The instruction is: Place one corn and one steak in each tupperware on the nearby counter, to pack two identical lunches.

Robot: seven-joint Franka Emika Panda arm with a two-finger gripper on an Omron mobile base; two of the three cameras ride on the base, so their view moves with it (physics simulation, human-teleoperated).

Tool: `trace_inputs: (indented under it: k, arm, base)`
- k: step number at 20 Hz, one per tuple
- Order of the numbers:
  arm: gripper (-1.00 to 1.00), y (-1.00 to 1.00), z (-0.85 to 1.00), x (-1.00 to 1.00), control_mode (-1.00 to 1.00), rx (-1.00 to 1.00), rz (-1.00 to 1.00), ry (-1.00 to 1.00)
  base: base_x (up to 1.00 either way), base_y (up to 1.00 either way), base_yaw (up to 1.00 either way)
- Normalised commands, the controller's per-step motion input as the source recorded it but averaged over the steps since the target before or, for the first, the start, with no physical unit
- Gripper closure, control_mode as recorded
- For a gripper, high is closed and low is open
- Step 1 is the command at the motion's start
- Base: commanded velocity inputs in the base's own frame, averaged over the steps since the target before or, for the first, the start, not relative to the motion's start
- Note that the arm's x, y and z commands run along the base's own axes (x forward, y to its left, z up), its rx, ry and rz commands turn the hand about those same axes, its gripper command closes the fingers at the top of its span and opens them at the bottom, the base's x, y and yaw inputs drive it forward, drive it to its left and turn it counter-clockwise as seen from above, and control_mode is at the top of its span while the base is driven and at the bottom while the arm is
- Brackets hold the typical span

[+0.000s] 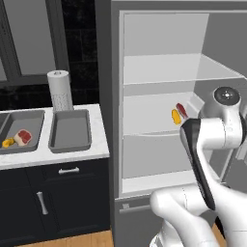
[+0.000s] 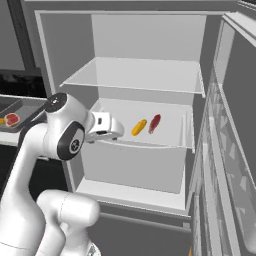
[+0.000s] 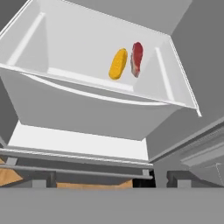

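Inside the open fridge, a yellow corn (image 3: pixel 118 64) and a red steak (image 3: pixel 137 59) lie side by side on the middle shelf (image 2: pixel 120 112); both also show in the base views, corn (image 1: pixel 176 116) and steak (image 2: pixel 154 123). My gripper (image 2: pixel 118 131) hovers at the shelf's front left, short of the pair, open with nothing in it. On the counter (image 1: pixel 99 142) sit two grey tupperware trays. The left tupperware (image 1: pixel 34 126) holds another corn (image 1: pixel 8 143) and steak (image 1: pixel 22 137). The right tupperware (image 1: pixel 71 130) is bare.
The fridge door (image 2: pixel 232 130) stands open along the right. Another shelf (image 2: pixel 145 72) hangs above the middle one. A paper towel roll (image 1: pixel 60 90) stands behind the right tray. Dark cabinets with silver handles (image 1: pixel 69 170) lie below the counter.
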Motion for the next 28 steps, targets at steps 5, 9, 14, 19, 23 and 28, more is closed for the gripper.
trace_inputs:
  k: [5,9,14,19,23,28]
  arm:
    - [-1.0,0.0,0.0,0.39,-1.0,0.0,0.0,0.0]
    - [-1.0,0.0,-0.14,0.41,-1.0,0.0,0.0,0.0]
    - [-1.0,0.0,-0.35,0.36,-1.0,0.0,-0.04,0.0]
    - [-1.0,0.0,-0.28,0.33,-1.0,-0.01,-0.05,0.0]
    - [-1.0,0.0,-0.02,0.3,-1.0,-0.01,-0.05,0.01]
    - [-1.0,0.0,0.0,0.25,-1.0,0.0,-0.02,0.0]
  base:
    - [0.0,0.0,0.0]
    - [0.0,0.0,0.0]
    - [0.0,0.0,0.0]
    - [0.0,0.0,0.0]
    - [0.0,0.0,0.0]
    - [0.0,0.0,0.0]
